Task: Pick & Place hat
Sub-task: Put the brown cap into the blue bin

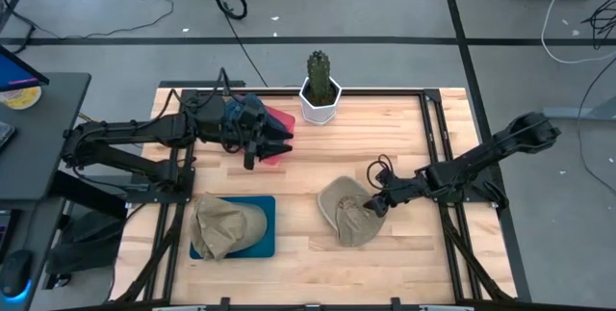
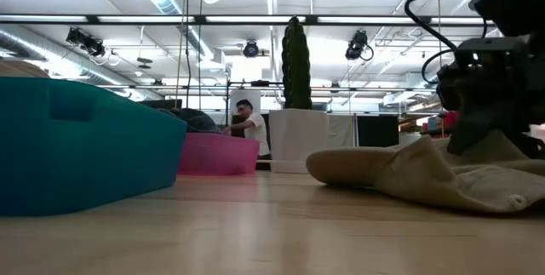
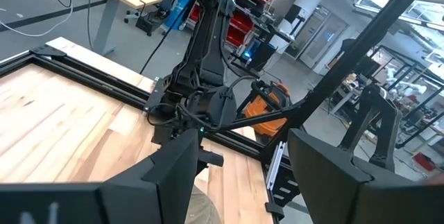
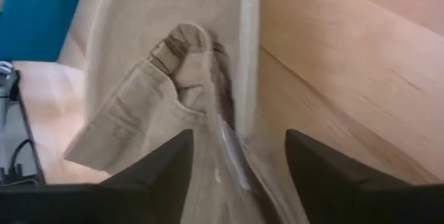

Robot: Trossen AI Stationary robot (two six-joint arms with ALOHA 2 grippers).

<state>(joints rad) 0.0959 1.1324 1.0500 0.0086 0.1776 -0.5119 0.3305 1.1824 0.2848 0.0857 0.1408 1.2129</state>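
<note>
A tan hat [image 1: 345, 213] lies crumpled on the wooden table right of centre; it also shows in the low view [image 2: 443, 173]. My right gripper [image 1: 377, 202] is open at the hat's right side, low over it. In the right wrist view its fingers stand on either side of the hat's bunched back with the strap [image 4: 182, 50]. A second tan hat [image 1: 223, 226] lies on a blue tray [image 1: 262, 217] at the near left. My left gripper [image 1: 279, 145] is open and empty above a pink tray [image 1: 282, 121]. My right gripper comes at the hat slanting down from the table's right. Its open fingers [image 4: 163, 165] stand astride the hat's bunched cloth [image 4: 215, 134]. I cannot tell whether they touch it. The hat lies on the table.
A cactus in a white pot [image 1: 320, 90] stands at the far edge, centre. The blue tray [image 2: 85, 147] and the pink tray [image 2: 217, 154] stand on the left half. Black frame rails run along the table's sides. A person shows far behind in the low view.
</note>
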